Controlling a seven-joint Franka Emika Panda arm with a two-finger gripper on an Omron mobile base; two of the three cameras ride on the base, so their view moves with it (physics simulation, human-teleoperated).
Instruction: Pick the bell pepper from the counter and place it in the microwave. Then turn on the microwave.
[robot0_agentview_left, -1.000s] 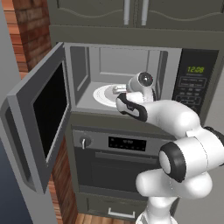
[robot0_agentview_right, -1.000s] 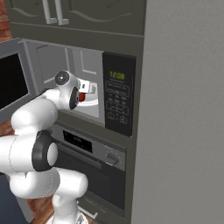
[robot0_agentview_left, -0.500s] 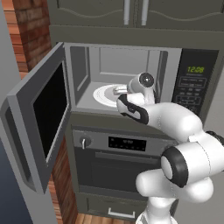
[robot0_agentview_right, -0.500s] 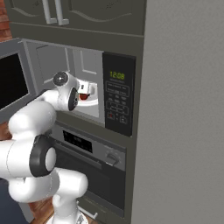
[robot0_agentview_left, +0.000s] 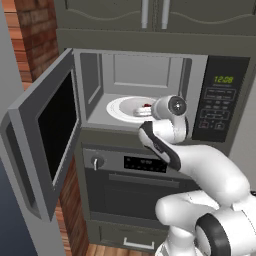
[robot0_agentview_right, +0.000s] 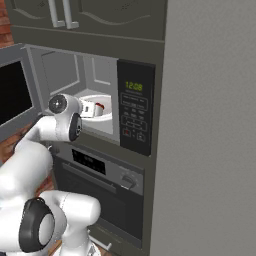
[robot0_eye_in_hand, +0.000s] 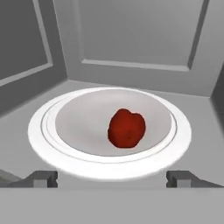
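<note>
Pepper (robot0_eye_in_hand: 126, 127) is set on the white plate (robot0_eye_in_hand: 48, 131) inside the microwave (robot0_agentview_left: 220, 60), the gripper (robot0_eye_in_hand: 109, 178) is spread apart and empty, and the door (robot0_agentview_left: 47, 135) is left to be shut.

Arm stretched forward, gripper (robot0_eye_in_hand: 112, 177) level (fingers spread wide, nothing between them)

The bell pepper (robot0_eye_in_hand: 126, 127) lay on the round plate (robot0_eye_in_hand: 109, 166) inside the microwave (robot0_agentview_left: 140, 75), a little right of the plate's middle in the hand view. The gripper (robot0_eye_in_hand: 111, 177) sat just before the plate's near rim, fingertips (robot0_eye_in_hand: 41, 177) set wide apart. The door (robot0_agentview_left: 47, 145) hung open to the left; the keypad panel (robot0_agentview_left: 217, 100) stood right of the cavity, and an oven (robot0_agentview_left: 135, 185) sat directly below.
</note>
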